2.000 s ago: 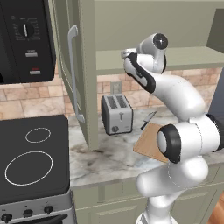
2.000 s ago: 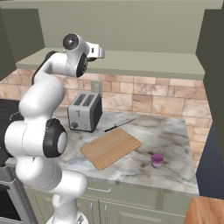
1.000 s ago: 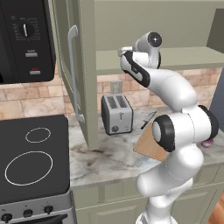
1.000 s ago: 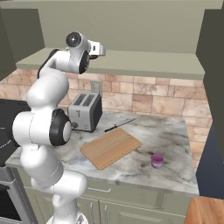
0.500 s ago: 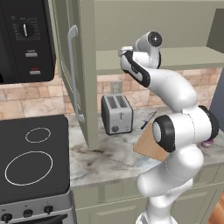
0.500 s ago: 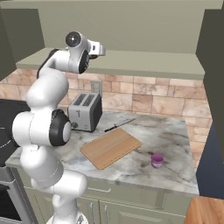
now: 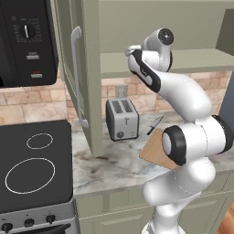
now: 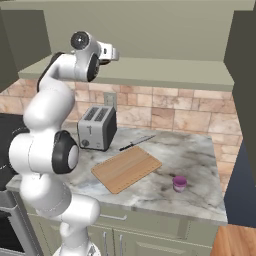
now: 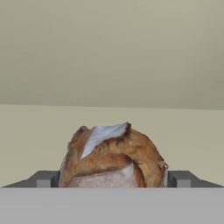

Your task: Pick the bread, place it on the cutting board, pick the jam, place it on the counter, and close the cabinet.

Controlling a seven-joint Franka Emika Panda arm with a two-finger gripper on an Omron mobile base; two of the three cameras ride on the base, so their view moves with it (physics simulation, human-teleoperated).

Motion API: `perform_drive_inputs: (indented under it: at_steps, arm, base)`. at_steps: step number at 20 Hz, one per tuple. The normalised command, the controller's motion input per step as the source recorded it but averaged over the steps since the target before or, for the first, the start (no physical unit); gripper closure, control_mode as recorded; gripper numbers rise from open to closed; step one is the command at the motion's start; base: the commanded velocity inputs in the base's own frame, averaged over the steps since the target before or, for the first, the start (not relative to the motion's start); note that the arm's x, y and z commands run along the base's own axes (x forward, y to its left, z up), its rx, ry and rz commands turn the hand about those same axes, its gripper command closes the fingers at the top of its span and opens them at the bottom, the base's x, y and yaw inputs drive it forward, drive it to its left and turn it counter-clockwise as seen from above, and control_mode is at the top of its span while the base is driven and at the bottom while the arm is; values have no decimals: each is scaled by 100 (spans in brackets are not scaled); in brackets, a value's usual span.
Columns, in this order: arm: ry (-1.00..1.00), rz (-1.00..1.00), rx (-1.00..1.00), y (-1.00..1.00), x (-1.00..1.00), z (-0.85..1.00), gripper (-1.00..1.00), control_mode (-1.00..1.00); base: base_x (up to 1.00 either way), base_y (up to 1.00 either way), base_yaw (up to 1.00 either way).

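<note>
While the claw [image 9: 113, 183] stands closed inside the cabinet [image 7: 91, 73], the bread [image 9: 113, 159] sits between its fingertips [image 9: 43, 179], lifted off the shelf [image 8: 165, 70]; jam [image 8: 179, 183] rests on the surface [image 8: 190, 160], at three o'clock of the cutting board [image 8: 126, 168].

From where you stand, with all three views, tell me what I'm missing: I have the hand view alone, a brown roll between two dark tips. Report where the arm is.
Observer: The gripper is up at the open cabinet's shelf, above the toaster.
Operator: Give me the jaws.
Observer: Closed, one fingertip on each side of the bread.
Operator: Confirm the drop spot.
Observer: The cutting board lies bare on the counter, right of the toaster.
Operator: Locate the jam.
Observer: The jam already stands on the counter, right of the board.
</note>
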Motion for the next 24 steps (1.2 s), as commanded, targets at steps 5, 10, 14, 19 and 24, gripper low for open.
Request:
perform_drive_inputs:
  at_steps: [5, 10, 14, 19, 24]
  arm:
    - [0, 0, 0, 0, -38, 8, 100, -100]
    - [0, 0, 0, 0, -37, 8, 100, -100]
    - [0, 0, 1, -3, -55, 1, 100, -100]
    - [0, 0, 1, -5, -57, 0, 100, -100]
    - [0, 0, 0, -9, -63, 0, 100, -100]
  base:
    - [0, 0, 0]
    - [0, 0, 0]
    - [0, 0, 0]
    - [0, 0, 0]
    - [0, 0, 0]
